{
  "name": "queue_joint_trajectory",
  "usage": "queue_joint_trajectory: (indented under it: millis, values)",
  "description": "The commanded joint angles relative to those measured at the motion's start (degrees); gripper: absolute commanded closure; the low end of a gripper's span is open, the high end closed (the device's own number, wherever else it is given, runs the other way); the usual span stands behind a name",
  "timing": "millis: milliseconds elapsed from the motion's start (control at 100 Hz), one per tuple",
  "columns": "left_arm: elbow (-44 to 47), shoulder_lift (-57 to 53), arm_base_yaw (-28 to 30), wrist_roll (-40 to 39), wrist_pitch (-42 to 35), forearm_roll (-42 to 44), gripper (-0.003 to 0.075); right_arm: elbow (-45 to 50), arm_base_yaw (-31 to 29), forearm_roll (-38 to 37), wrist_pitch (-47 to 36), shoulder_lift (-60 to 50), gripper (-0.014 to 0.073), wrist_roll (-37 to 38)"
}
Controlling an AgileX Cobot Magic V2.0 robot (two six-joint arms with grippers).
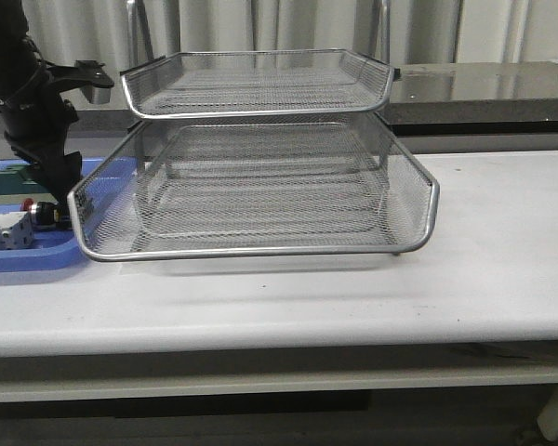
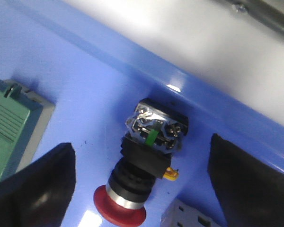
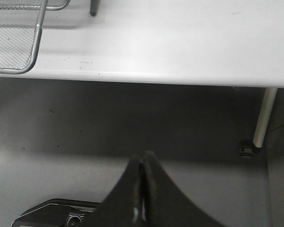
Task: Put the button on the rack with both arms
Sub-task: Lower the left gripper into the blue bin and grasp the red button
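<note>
You have a long white table (image 1: pixel 372 297) with a rounded front edge, and behind it a dark glossy counter (image 1: pixel 484 88) and pale vertical panels or curtains. The rack (image 1: pixel 260 186) stands mid-table, slightly left; you can see two mesh tiers clearly, and whether a lower one sits under them is hard to make out through the wire. At the table's left end lies a blue tray (image 1: pixel 37 255), cut off by the picture's edge and partly hidden behind the rack's corner. Your left arm (image 1: pixel 28 102) reaches down over that tray. From the left wrist view, the button (image 2: pixel 142 165) lies on its side on the tray floor, close to the tray's raised wall, red head toward the camera's lower edge, terminals and a small green part facing up. The left gripper (image 2: pixel 142 184) is spread wide, one finger on each side of the button and neither touching it. A green block (image 2: pixel 12 127) lies beside it and a grey part (image 2: pixel 189 215) is cropped at the edge. In the front view the button is only a small red-and-dark speck. Your right gripper (image 3: pixel 142 189) is off the table, over the grey floor (image 3: pixel 85 132) near a table leg (image 3: pixel 264 116), its fingers pressed together with nothing between them.
</note>
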Motion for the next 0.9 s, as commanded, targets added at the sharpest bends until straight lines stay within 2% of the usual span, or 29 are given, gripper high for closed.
queue_joint_trajectory:
  millis: [0,700,890]
  values:
    - [-2.08,-3.24,0.19,0.71,-1.00,-1.09,0.0175,-1.88,-0.28,-0.90,-2.84,-0.05,0.0662,-0.19]
    - [-2.97,-0.04,2.42,2.79,-2.55,-1.57,0.0174,-1.88,-0.28,-0.90,-2.84,-0.05,0.0662,-0.19]
    - [-2.97,1.56,2.42,3.93,-2.65,-3.98,0.0174,-1.88,-0.28,-0.90,-2.84,-0.05,0.0662,-0.19]
